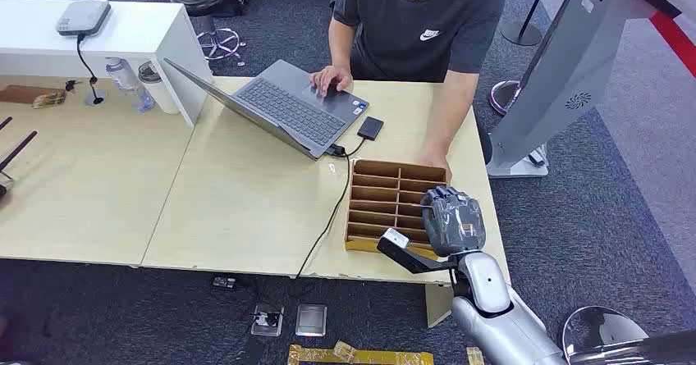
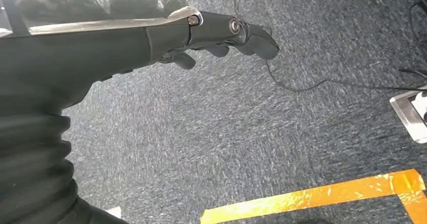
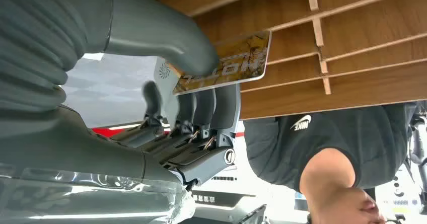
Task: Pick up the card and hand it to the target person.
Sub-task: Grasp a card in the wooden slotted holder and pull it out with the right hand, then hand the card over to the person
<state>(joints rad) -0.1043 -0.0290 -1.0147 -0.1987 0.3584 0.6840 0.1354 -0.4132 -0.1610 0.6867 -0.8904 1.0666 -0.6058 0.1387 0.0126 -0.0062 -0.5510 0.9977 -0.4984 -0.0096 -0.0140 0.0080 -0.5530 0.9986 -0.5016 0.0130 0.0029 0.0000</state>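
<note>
Two hands are seen at different work. At the near right corner of the pale wooden table [image 1: 246, 209], the right hand [image 1: 453, 221] is at the brown slotted organiser [image 1: 392, 203], on its near right part. In the right wrist view the card [image 3: 236, 63], yellow-brown with pale lettering, is pinched between the thick grey thumb [image 3: 166, 35] on one face and the dark fingers [image 3: 204, 108] closed against the other; it is held in front of the organiser's wooden partitions, and whether any edge is touching a slot cannot be told. The left hand [image 2: 151, 38] is shown in its wrist view hanging over grey carpet [image 2: 252, 133], with its fingers held out nearly straight and nothing held in them. Orange tape [image 2: 312, 196] and a thin dark cable [image 2: 322, 83] are seen on the carpet there, and a metal floor plate [image 2: 410, 110] at the edge. On the far side of the table a person in a dark T-shirt [image 1: 423, 20] is sitting, with one hand [image 1: 331, 78] laid on the open grey laptop [image 1: 287, 107] and the other hand [image 1: 433, 161] resting at the far right corner of the organiser. A small black box [image 1: 370, 127] is lying just right of the laptop.
</note>
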